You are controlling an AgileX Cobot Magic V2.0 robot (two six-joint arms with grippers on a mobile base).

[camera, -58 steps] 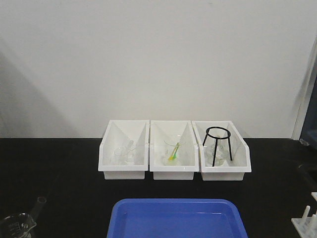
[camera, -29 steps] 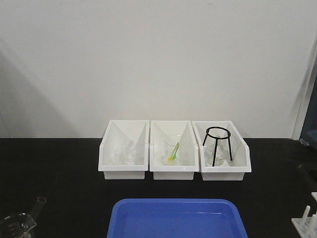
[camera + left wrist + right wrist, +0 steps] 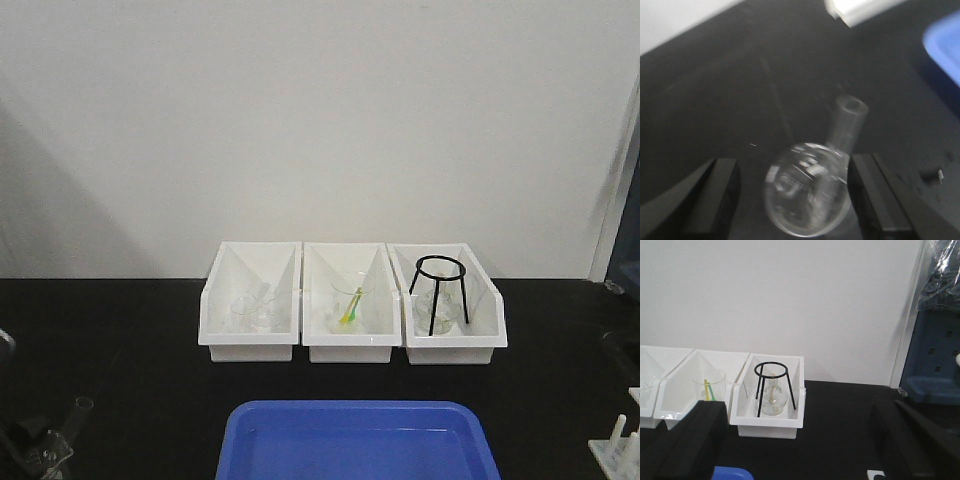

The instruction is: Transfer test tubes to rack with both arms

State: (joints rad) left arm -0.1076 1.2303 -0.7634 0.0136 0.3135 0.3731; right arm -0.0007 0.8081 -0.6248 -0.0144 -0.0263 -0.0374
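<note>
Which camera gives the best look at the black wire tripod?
The right wrist view: the black wire tripod stands largest and sharp in its white bin, a flask beneath. The front view shows it whole but smaller; the left wrist view lacks it.

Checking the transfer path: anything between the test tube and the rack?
Yes: the blue tray lies between the test tube, front left in the beaker, and the rack, front right.
</note>
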